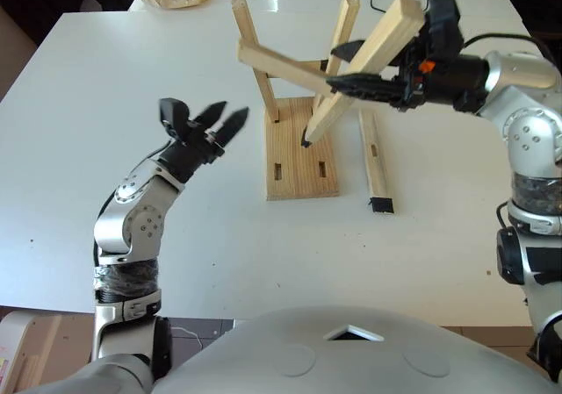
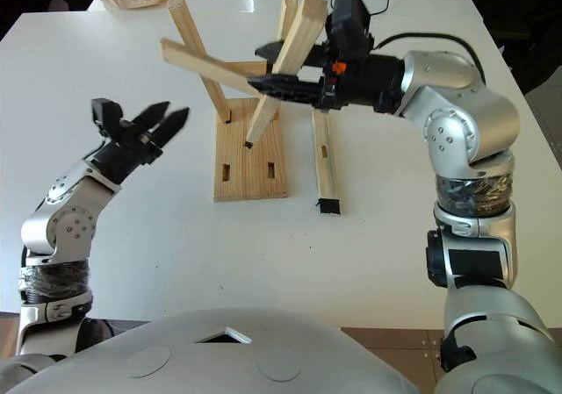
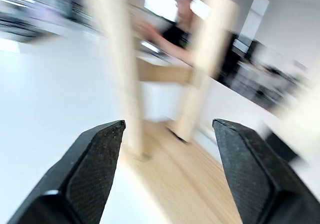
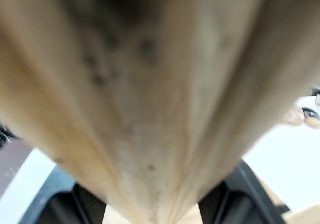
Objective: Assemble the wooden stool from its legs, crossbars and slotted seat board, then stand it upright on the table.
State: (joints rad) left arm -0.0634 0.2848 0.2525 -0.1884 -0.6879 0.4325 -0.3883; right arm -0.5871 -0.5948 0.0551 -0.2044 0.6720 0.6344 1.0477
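One white table [image 1: 105,148] carries the job, and the slotted seat board [image 1: 299,183] lies flat at its middle. Two legs [image 1: 255,56] stand in the board's far end, joined by a short crossbar [image 1: 303,63]. Two slots [image 1: 277,171] at the near end are empty. A spare leg [image 1: 376,161] lies on the table just beside the board's right edge.

The step in hand looks like seating a third leg. The held leg [image 1: 386,39] is steeply tilted, with its top toward the robot's right. Its dark-tipped lower end hangs over the board, between the standing pair and the empty slots. It should be brought upright before it goes down, since a slanted end would likely jam at the slot's lip. The tip then needs carrying nearer the robot, over one slot, and pressing straight down.

A second bar [image 1: 281,68] juts leftward from around the grip and crosses the left standing leg. I cannot tell whether it is joined to the held leg, but it must be kept from knocking the standing pair. Nothing holds the board, so it may slide, and the free gripper could steady it.

The right arm reaches in from the right with its forearm roughly level above the table. The right gripper [image 1: 344,83] is clamped on the held leg about mid-length. The left arm is bent at the elbow and raised. The left gripper [image 1: 226,118] is spread wide and empty, near the board's left edge, and points toward the standing legs.
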